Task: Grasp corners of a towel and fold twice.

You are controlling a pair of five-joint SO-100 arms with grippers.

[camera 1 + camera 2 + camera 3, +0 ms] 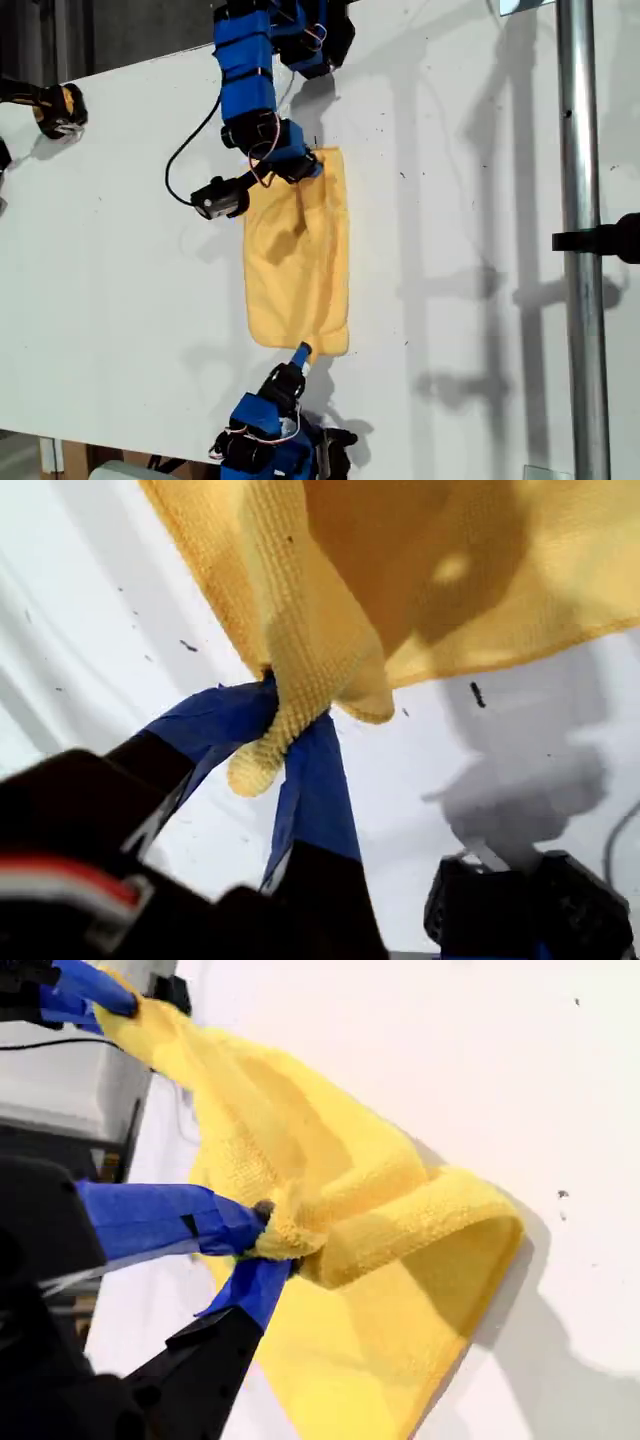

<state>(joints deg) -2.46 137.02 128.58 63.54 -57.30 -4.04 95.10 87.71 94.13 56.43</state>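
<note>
My first gripper (285, 735) and my second gripper (265, 1245) each pinch towel (298, 255) corners mid-fold; next, carry them across evenly.

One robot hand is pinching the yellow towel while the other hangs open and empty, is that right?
Not quite: neither hand is empty. My first hand is pinching the yellow towel, as you say. But the second wrist view shows my second hand shut on another part of the same towel, not hanging open.
</note>
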